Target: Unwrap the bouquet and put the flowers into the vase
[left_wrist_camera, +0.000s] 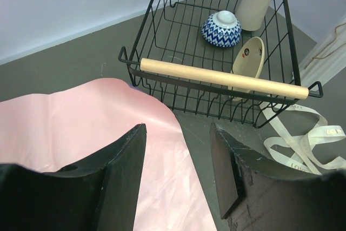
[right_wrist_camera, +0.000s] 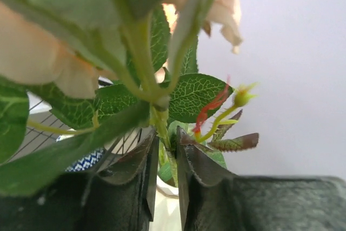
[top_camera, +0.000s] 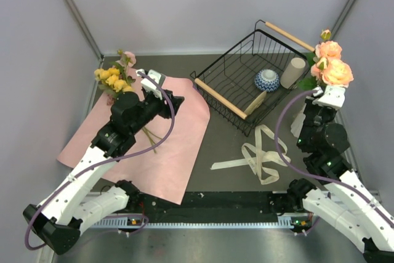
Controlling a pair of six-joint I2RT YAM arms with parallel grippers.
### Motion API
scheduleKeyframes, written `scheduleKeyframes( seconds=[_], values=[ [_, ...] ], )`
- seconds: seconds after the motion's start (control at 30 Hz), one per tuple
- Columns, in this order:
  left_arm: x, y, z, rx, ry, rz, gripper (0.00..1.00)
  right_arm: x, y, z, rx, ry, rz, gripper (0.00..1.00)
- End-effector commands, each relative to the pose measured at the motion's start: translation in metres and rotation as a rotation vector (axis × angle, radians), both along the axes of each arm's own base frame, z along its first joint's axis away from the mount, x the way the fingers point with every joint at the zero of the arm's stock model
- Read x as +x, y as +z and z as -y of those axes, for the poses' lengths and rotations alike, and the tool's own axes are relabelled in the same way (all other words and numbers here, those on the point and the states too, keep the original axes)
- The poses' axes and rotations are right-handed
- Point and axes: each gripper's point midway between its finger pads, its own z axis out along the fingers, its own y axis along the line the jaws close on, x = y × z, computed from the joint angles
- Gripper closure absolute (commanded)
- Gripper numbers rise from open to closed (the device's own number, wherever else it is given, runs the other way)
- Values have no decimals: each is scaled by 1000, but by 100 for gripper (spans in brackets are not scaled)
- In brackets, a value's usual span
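Flowers (top_camera: 332, 66) rise above the right pincer (right_wrist_camera: 166, 144), jaws a crack apart round a stem (grip unclear); left pincer (left_wrist_camera: 177, 133) hangs half-open, empty; basket (top_camera: 220, 98) holds bowl (top_camera: 266, 80), cup (top_camera: 293, 72).

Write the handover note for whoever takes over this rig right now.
Left gripper: open, empty, above the pink wrapping paper.
Right gripper: jaws narrow around the stem of the peach roses; grip unclear.
The roses stand upright over the white vase, which is mostly hidden by the right arm; stem ends unseen.
Done: paper spread flat, cream ribbon loose on the table.
Left to do: the yellow flowers and pink bloom at the paper's far-left corner go into the vase.
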Motion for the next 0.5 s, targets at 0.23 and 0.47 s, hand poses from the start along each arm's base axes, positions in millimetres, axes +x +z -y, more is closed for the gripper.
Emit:
scheduleKeyframes(
  seconds=[0.23, 0.47],
  values=[
    [1, 15, 1, -35, 1, 43, 44, -9, -2, 7, 97, -7, -46, 48],
    [2, 14, 2, -34, -4, 36, 44, -24, 1, 17, 119, -27, -110, 13]
  ],
)
